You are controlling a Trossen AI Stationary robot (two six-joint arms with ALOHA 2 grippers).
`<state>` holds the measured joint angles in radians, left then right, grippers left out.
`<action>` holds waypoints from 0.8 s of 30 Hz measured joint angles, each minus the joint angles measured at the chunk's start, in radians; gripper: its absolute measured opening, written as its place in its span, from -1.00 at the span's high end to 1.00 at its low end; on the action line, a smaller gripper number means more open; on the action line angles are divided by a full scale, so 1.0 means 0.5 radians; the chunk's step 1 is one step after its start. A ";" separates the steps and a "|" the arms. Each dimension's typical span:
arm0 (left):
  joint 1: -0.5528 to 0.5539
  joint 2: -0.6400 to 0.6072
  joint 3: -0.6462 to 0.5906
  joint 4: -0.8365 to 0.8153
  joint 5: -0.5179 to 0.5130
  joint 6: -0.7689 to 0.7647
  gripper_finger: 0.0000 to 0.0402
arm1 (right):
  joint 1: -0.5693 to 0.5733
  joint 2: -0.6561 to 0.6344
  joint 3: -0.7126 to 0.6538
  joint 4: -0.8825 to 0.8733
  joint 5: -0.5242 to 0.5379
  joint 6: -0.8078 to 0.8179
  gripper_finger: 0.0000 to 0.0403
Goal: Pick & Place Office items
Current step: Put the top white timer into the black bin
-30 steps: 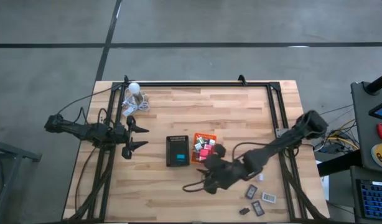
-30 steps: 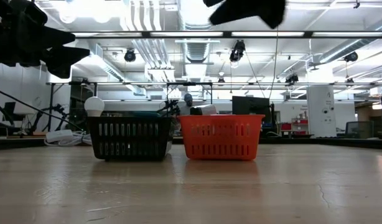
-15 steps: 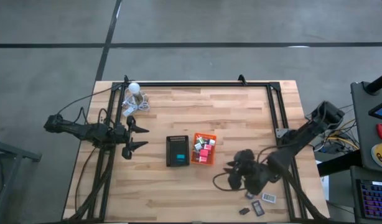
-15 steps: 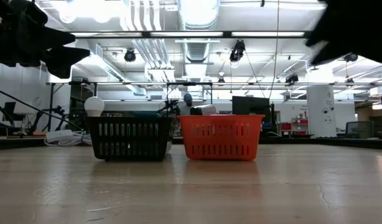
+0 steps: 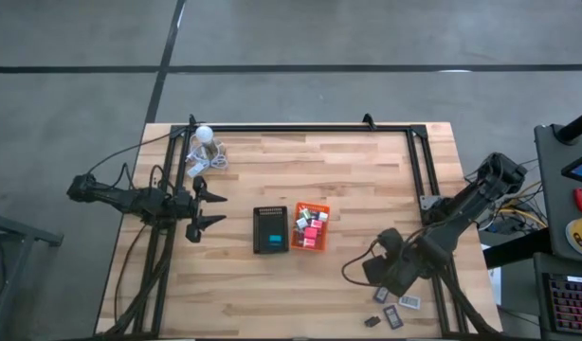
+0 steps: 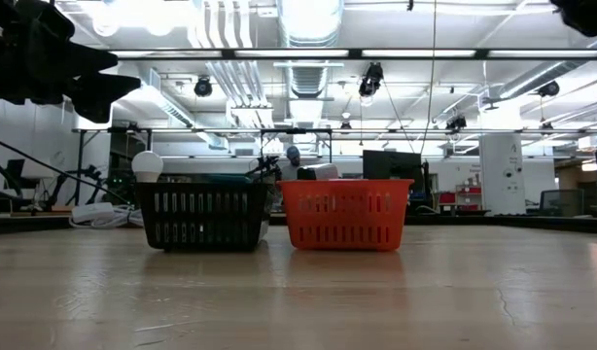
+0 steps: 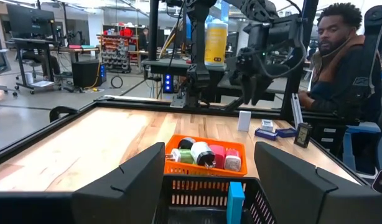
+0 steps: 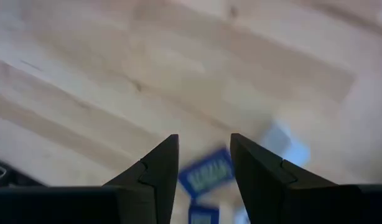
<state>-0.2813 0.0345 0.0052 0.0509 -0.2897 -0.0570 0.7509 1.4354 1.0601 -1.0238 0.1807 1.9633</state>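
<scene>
The wooden table [image 5: 367,189] carries two arms — the left gripper [image 5: 213,209] waits near the left edge with its fingers spread and empty, while the right gripper [image 5: 374,275] hangs over the near right part of the boards, jaws parted with nothing between them. Mid-table the black tray [image 5: 270,230] and the orange tray [image 5: 311,226] sit side by side, the orange one holding pink, red and white office items [image 5: 312,227]. A few flat grey-black pieces [image 5: 395,309] lie loose by the right gripper — a blue one shows just past its fingertips.
</scene>
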 joint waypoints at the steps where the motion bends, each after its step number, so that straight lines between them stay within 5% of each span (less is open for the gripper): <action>1: 0.000 0.000 0.001 0.000 0.000 0.000 -0.26 | 0.000 0.000 0.021 -0.029 -0.057 0.051 0.31; 10: 0.000 0.000 0.001 0.000 0.000 0.001 -0.26 | 0.109 0.000 0.125 -0.327 -0.157 0.462 0.32; 24: 0.000 0.000 0.000 0.000 0.000 0.000 -0.26 | 0.169 0.001 -0.107 -0.173 -0.190 0.638 0.32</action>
<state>-0.2813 0.0345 0.0052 0.0509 -0.2897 -0.0570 0.8356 1.4357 1.0064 -1.1104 0.0859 2.2826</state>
